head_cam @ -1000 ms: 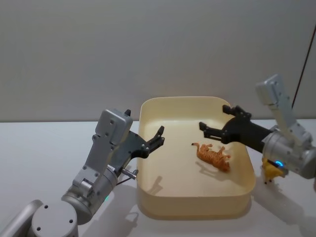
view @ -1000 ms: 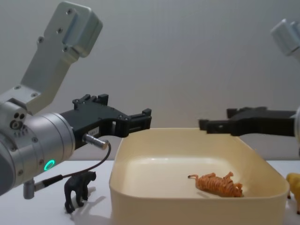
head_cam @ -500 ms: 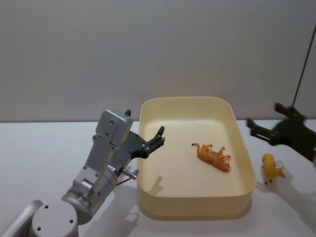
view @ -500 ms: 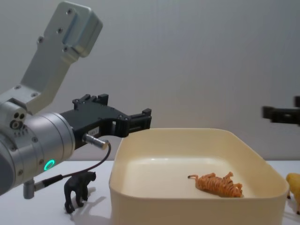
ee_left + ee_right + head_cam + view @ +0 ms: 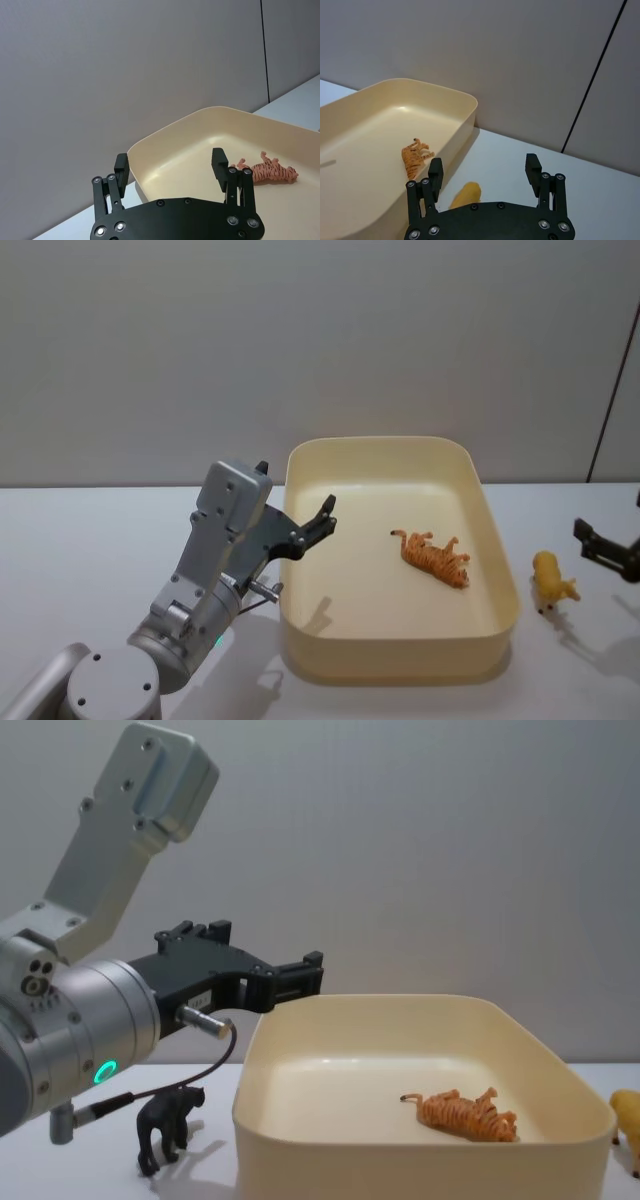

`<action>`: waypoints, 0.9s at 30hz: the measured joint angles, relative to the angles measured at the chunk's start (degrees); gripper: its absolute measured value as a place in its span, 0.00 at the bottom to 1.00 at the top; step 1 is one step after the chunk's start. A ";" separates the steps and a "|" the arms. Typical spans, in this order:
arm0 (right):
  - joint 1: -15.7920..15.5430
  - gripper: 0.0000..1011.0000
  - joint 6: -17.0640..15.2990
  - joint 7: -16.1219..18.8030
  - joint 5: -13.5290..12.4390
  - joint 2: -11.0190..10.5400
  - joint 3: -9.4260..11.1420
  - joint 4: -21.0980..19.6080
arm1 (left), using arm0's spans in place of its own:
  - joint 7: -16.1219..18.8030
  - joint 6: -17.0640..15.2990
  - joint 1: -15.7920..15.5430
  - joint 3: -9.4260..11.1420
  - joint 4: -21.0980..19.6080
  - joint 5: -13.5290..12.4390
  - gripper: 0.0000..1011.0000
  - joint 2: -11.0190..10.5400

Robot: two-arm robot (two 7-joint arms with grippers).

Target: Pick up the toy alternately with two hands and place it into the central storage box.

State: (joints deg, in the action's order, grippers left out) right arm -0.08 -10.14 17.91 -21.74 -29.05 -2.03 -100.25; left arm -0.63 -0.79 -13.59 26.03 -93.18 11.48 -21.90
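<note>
The central storage box point(image 5: 390, 658), a cream-yellow tub, stands mid-table. An orange striped tiger toy point(image 5: 435, 558) lies on its side inside it, toward the right wall. My left gripper point(image 5: 318, 520) hovers open and empty over the box's left rim; the left wrist view shows its fingers point(image 5: 219, 159) spread. A black animal figure point(image 5: 168, 1125) stands on the table under that arm. A yellow animal toy point(image 5: 550, 580) sits on the table right of the box. My right gripper point(image 5: 484, 167) is open and empty, above and to the right of the yellow toy point(image 5: 465, 194).
The white table point(image 5: 80, 540) stretches to both sides of the box, against a plain grey wall. The left arm's silver body with its green ring light point(image 5: 103, 1072) looms large at the chest view's left. A dark vertical wall seam point(image 5: 612, 390) runs at the far right.
My right gripper has drawn back from above the box to the right, past its right wall, and now sits by the yellow toy. The left arm and the tiger have not moved.
</note>
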 joint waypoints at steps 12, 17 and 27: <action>-6.44 0.99 -1.55 -1.20 -1.90 -1.94 1.65 -2.79 | 0.00 0.00 0.00 0.00 0.00 0.00 0.99 0.00; -7.23 0.99 -2.06 -1.17 -1.82 -1.85 1.41 -2.34 | 0.00 0.00 0.00 0.00 0.00 0.00 0.99 0.00; -6.39 0.99 -2.46 -0.94 -0.38 -0.76 0.15 0.12 | 0.00 0.00 0.00 0.00 0.00 0.00 0.99 0.00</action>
State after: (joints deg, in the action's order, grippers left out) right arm -6.47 -12.60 16.96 -22.12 -29.80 -1.88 -100.13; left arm -0.62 -0.79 -13.59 26.02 -93.17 11.48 -21.89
